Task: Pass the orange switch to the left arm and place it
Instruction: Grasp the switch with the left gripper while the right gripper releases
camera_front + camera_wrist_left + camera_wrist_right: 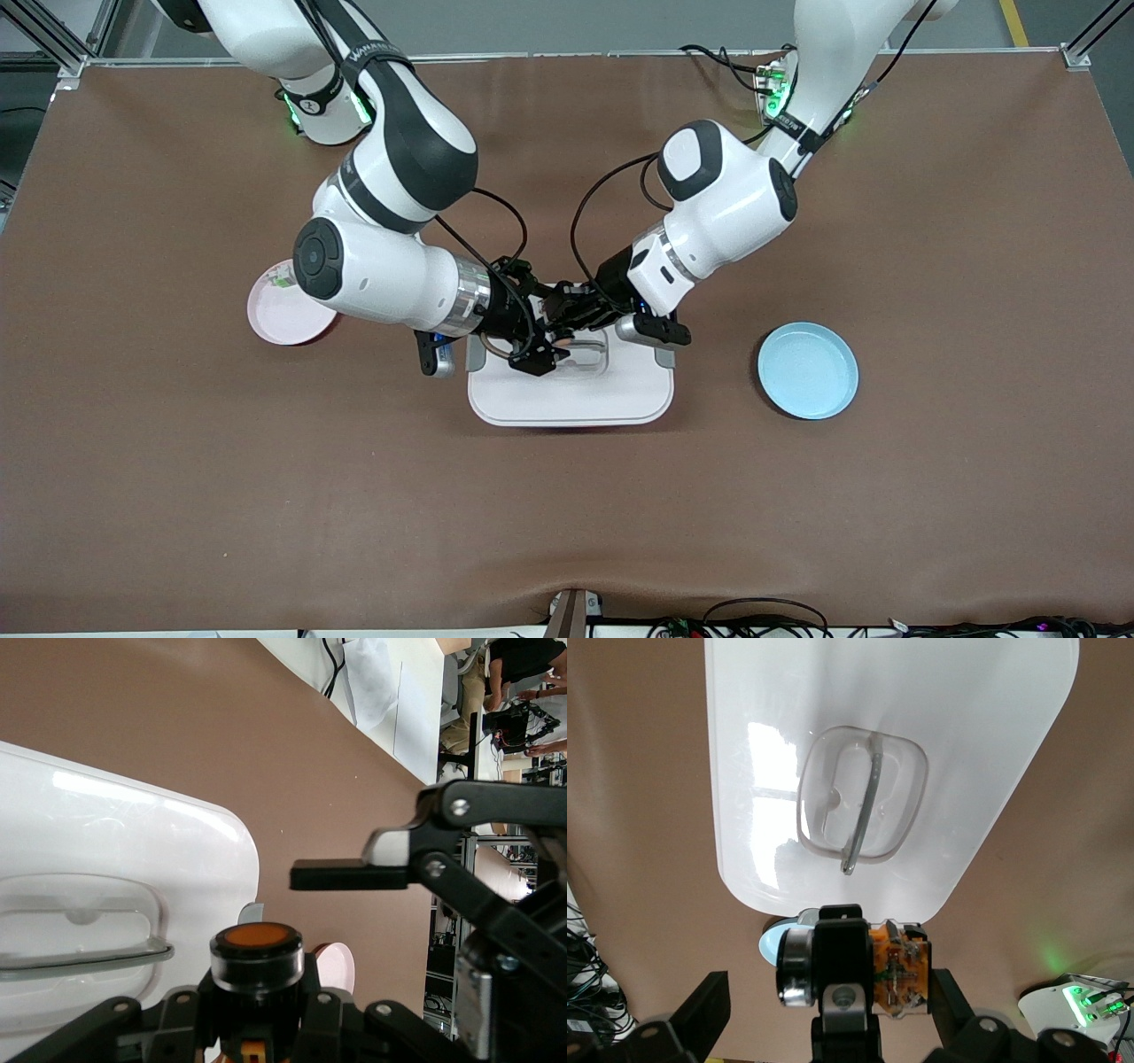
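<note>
The orange switch (562, 338) is up in the air over the white box (571, 394), above its recessed lid handle. My left gripper (574, 317) is shut on the switch; in the left wrist view the round orange face (258, 937) sits between its fingers (257, 997). My right gripper (537, 351) is open, with its fingers wide apart on either side of the switch (901, 967), not touching it. One of the right gripper's fingers (350, 875) shows in the left wrist view. The box also shows in both wrist views (133, 842) (974, 744).
A pink plate (276, 317) holding a small silvery-green part (283, 279) lies toward the right arm's end of the table, partly under the right arm. A blue plate (808, 369) lies toward the left arm's end, beside the box.
</note>
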